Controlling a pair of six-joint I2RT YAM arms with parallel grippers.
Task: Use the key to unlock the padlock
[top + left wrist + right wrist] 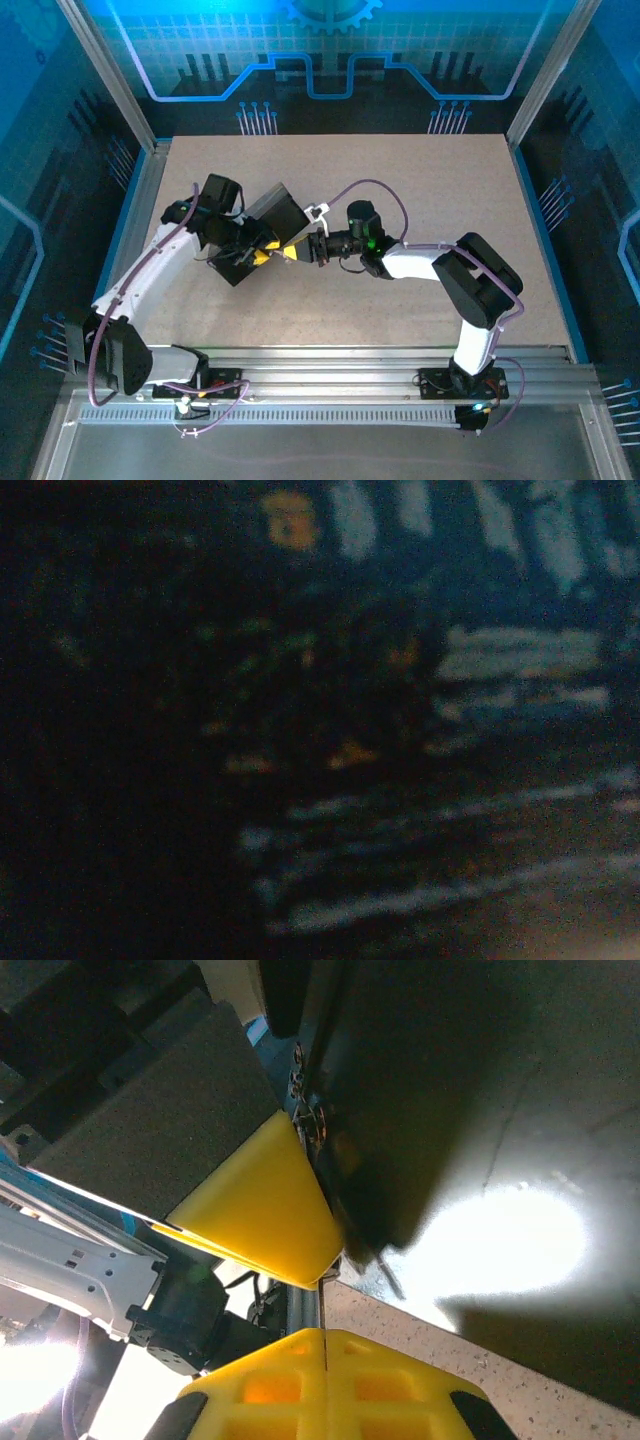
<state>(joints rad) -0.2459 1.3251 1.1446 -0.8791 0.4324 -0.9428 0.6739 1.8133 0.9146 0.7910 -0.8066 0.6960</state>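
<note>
**Current step: key insertion.** The right gripper [288, 253] has its yellow fingers pressed together on the thin silvery-grey metal key [306, 1305]. The shank projects from the seam between the fingertips and points at the black rectangular box [275, 210].

The box sits left of centre on the beige speckled desk [450, 190], about midway between the near and far edges. It appears tilted rather than lying flat.

The left gripper [256, 250] is at the box. In the right wrist view one of its yellow fingers [265, 1205] lies against the box edge. It cannot be told whether its jaws clamp the box or the lock. The left wrist view is too dark and blurred to help.

The small dark-grey metal padlock [312, 1125] is by the left gripper's yellow fingertips, at the key's tip. The keyway itself is not discernible.

**Next move, as judged:**
- Align the key tip with the keyway.
- Advance the key along its own axis and keep it from skewing.
- Rotate the key only once it is fully seated.
- The left arm must hold the lock steady against the push.
</note>
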